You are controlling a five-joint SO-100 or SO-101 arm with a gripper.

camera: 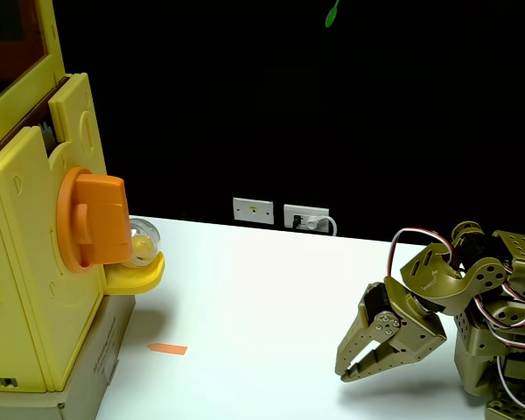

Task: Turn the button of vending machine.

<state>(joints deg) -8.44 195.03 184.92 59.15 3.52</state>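
Fixed view, left to right: the pale-yellow vending machine [31,289] carries its orange button [96,220], bar upright, above a small yellow tray [136,276] holding a clear capsule [143,241]. Well apart at right, the olive arm's gripper [352,374] rests near the table, fingers pressed together. It should spread, straddle the bar squarely, then rotate.
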